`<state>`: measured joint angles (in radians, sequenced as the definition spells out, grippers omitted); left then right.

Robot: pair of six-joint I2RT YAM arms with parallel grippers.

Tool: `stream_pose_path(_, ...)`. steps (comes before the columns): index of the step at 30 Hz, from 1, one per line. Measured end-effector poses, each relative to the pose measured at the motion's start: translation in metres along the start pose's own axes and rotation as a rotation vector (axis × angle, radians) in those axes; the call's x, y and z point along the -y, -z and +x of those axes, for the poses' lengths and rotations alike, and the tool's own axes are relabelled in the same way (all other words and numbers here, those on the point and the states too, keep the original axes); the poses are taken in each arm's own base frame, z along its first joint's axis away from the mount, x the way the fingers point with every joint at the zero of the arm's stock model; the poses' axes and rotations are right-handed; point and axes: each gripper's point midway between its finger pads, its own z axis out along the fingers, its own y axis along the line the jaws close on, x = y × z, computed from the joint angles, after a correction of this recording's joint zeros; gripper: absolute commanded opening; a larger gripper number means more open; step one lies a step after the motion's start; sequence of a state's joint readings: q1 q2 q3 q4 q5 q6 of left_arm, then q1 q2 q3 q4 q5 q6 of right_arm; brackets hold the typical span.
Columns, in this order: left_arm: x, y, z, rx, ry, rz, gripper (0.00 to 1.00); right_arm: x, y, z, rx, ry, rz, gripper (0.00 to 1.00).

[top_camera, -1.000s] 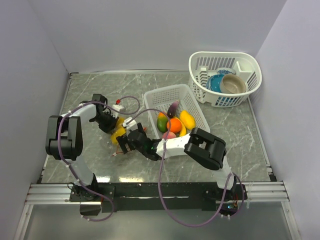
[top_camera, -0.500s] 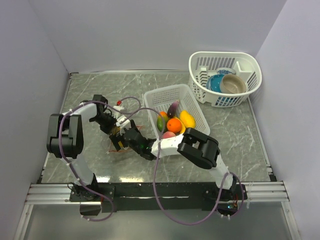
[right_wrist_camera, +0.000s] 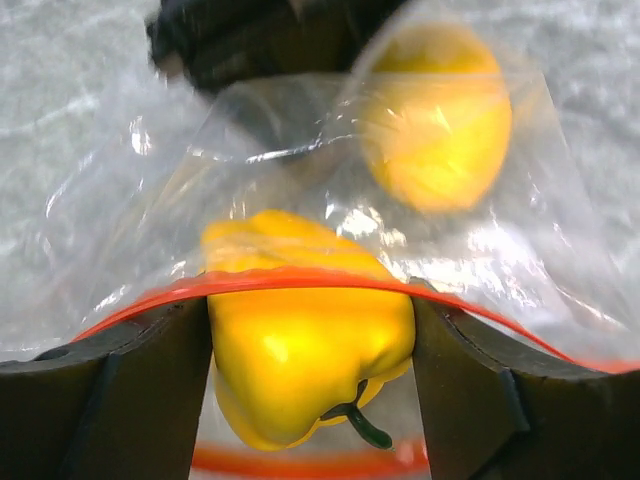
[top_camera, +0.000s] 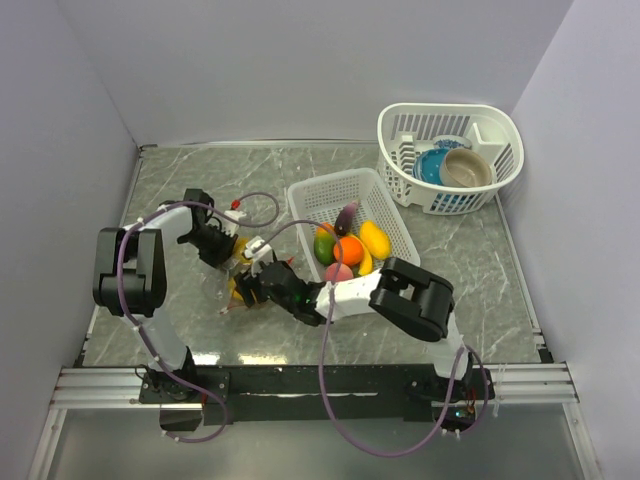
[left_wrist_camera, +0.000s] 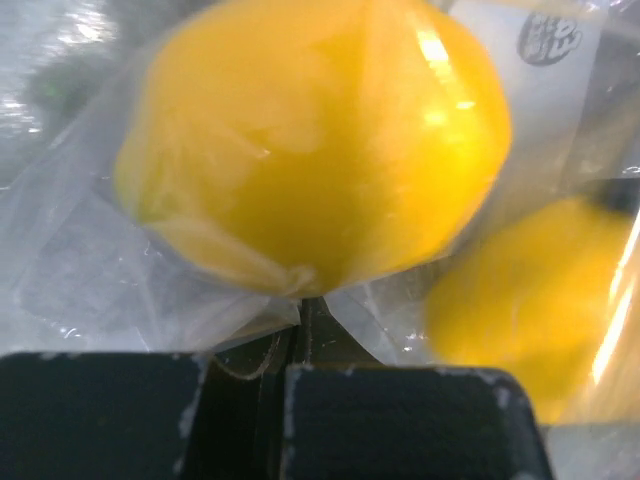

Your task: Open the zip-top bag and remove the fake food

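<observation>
- While my left gripper (left_wrist_camera: 290, 362) pinches the zip-top bag (right_wrist_camera: 545, 250), anchoring it toward the tabletop's (top_camera: 470, 290) left edge,
- my right gripper (right_wrist_camera: 312, 330) clamps the yellow pepper (right_wrist_camera: 300, 375) at its mouth for removal.

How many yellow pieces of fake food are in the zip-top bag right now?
2. A yellow pepper sits at the mouth of the zip-top bag, between the fingers of the right hand. A rounder yellow piece lies deeper inside. More could be hidden.
</observation>
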<state>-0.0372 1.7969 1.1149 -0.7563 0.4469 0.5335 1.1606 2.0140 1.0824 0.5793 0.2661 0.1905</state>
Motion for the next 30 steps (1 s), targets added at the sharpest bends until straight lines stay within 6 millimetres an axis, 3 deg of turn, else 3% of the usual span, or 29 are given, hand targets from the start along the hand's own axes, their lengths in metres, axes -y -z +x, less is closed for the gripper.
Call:
stream_pose_path(2,-0.003,0.001,-0.001,0.009,0.012,-0.010,0.01,0.002,0.010,0.003,-0.014,-0.003,0.002,0.29)
stream_pose_path(7,-0.015,0.004,-0.002,0.030,0.045,-0.044,0.01,0.010,0.038,0.009,-0.056,-0.001,0.021,0.30)
stream_pose_path(10,-0.028,0.010,-0.002,0.045,0.059,-0.083,0.01,0.012,0.055,0.002,-0.056,0.003,0.037,0.31)
stream_pose_path(14,-0.041,0.017,0.001,0.059,0.083,-0.121,0.01,0.022,0.089,-0.022,-0.021,-0.001,0.072,0.30)
stream_pose_path(17,-0.046,0.021,0.003,0.063,0.092,-0.138,0.01,0.037,0.117,-0.050,0.043,-0.015,0.129,0.25)
stream_pose_path(20,-0.046,0.022,0.002,0.067,0.089,-0.141,0.01,0.064,0.144,-0.079,0.126,-0.040,0.242,0.21)
stream_pose_path(22,-0.044,0.024,0.001,0.073,0.088,-0.136,0.01,0.094,0.159,-0.094,0.169,-0.070,0.348,0.19)
stream_pose_path(23,-0.042,0.025,0.000,0.075,0.088,-0.129,0.01,0.114,0.164,-0.100,0.186,-0.096,0.413,0.22)
stream_pose_path(24,-0.039,0.026,-0.001,0.079,0.089,-0.117,0.01,0.138,0.168,-0.103,0.192,-0.121,0.489,0.48)
stream_pose_path(26,-0.033,0.033,-0.004,0.091,0.097,-0.085,0.01,0.186,0.176,-0.098,0.176,-0.162,0.641,0.71)
stream_pose_path(27,-0.030,0.037,-0.008,0.102,0.096,-0.071,0.01,0.206,0.179,-0.093,0.159,-0.173,0.707,0.98)
stream_pose_path(30,-0.024,0.061,-0.033,0.182,0.085,-0.026,0.01,0.240,0.184,-0.074,0.083,-0.181,0.818,1.00)
